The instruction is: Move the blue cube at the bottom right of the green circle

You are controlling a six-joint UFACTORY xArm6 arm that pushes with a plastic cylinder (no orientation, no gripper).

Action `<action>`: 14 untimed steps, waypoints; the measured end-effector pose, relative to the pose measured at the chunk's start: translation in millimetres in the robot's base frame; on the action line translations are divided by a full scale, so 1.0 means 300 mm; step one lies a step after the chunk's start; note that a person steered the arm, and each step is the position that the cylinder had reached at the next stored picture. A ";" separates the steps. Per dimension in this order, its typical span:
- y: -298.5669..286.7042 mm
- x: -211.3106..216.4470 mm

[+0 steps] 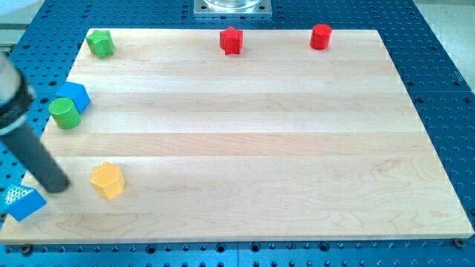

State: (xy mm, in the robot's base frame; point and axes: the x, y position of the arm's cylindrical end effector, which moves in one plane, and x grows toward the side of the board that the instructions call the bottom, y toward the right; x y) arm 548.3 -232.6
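The blue cube (pixel 75 95) lies near the board's left edge. It touches the green circle (pixel 64 113), a short cylinder, and sits at that circle's upper right. My dark rod comes in from the view's left, and my tip (pixel 58 187) rests on the board well below both blocks. The tip is to the left of a yellow hexagon block (pixel 107 180) and just above and to the right of a second blue block (pixel 23 201) at the bottom left corner.
A green angular block (pixel 100 43) sits at the board's top left corner. A red star-like block (pixel 231 40) and a red cylinder (pixel 320 36) lie along the top edge. A perforated blue table (pixel 445 89) surrounds the wooden board.
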 end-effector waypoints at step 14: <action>0.067 -0.542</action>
State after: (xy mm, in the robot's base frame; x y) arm 385.7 -212.4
